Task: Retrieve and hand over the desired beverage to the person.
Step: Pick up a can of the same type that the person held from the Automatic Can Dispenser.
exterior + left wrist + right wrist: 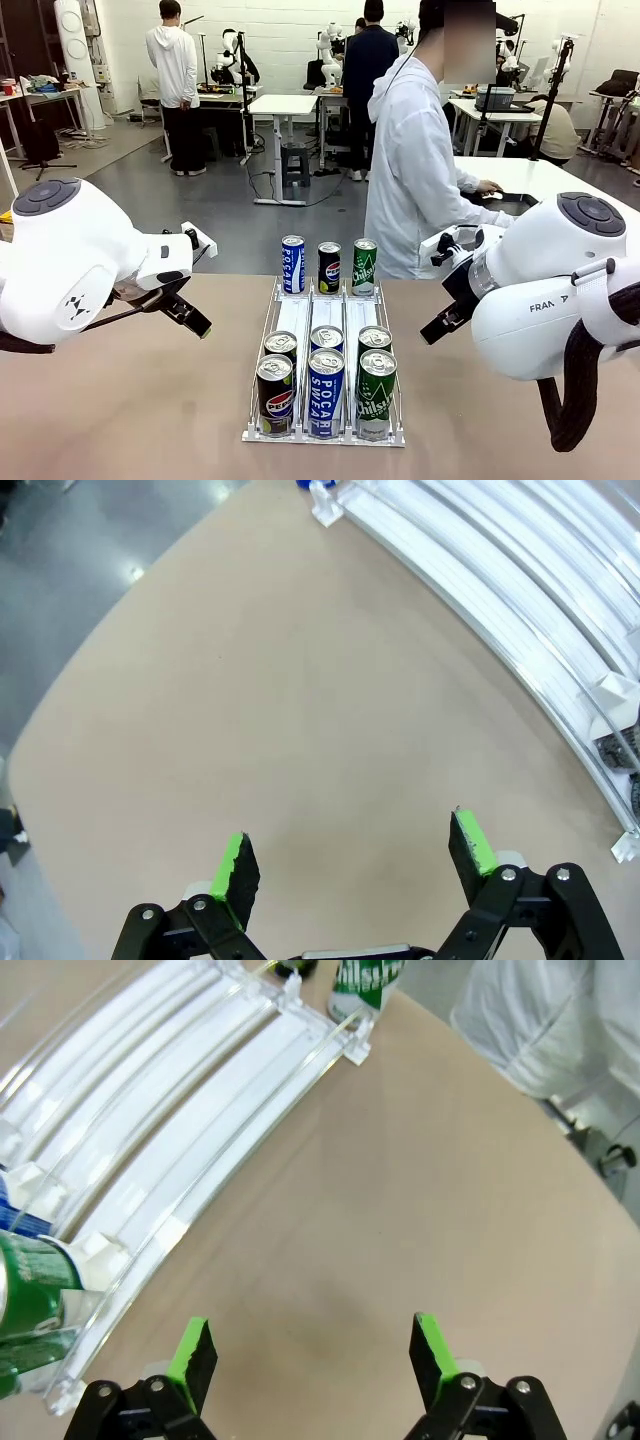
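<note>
A clear three-lane rack (308,318) in the middle of the table holds the beverage cans. At its far end stand a blue Pocari can (292,264), a black Pepsi can (329,267) and a green can (365,266). At the near end are a Pepsi can (276,392), a Pocari can (326,392) and a green can (376,394), with one more can behind each. My left gripper (353,852) hangs open over bare table left of the rack (520,610). Right of the rack (200,1110), my right gripper (312,1348) is open too. The person (415,170) stands at the far side, turned away.
Both arms hover low at the rack's sides, the left (190,315) and the right (438,325). The brown tabletop (130,400) is bare around the rack. The person's hand rests on a dark tablet (505,203) on a white table behind. Other people stand farther back.
</note>
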`<act>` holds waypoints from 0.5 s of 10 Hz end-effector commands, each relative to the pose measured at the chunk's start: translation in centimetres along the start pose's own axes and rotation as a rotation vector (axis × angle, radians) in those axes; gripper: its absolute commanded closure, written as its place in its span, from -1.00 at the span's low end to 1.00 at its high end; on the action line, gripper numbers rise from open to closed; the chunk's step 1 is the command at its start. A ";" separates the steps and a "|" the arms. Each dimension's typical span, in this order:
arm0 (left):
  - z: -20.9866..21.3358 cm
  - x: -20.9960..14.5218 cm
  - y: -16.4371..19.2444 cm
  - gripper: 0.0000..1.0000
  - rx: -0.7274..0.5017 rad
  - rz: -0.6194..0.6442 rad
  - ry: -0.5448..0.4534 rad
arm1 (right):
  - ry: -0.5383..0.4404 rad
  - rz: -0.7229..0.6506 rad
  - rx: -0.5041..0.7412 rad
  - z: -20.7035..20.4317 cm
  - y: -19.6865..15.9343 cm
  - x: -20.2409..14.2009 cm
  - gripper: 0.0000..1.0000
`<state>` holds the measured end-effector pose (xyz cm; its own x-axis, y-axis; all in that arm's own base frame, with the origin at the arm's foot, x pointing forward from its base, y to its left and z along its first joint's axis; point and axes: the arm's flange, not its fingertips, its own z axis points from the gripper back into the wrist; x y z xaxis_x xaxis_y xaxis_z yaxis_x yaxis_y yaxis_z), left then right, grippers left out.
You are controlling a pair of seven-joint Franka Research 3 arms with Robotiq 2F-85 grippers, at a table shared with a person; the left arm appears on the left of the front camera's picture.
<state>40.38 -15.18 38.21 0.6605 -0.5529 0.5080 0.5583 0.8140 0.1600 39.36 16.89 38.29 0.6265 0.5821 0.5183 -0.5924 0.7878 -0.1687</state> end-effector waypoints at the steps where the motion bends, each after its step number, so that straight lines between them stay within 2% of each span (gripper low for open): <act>1: 7.1 1.8 -0.4 -1.00 0.060 -0.124 -0.039 | 0.015 0.044 -0.039 8.0 1.7 0.1 -1.00; 2: 10.2 3.4 0.0 -1.00 0.072 -0.158 -0.003 | 0.009 0.028 -0.061 12.5 1.5 0.4 -1.00; 5: 19.7 8.1 1.3 -1.00 0.050 -0.150 -0.046 | 0.013 -0.006 -0.085 23.5 1.4 1.9 -1.00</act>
<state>35.54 -15.23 57.24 0.5473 -0.6644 0.5089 0.6075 0.7336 0.3044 28.67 14.11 56.32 0.6114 0.6023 0.5132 -0.5700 0.7851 -0.2423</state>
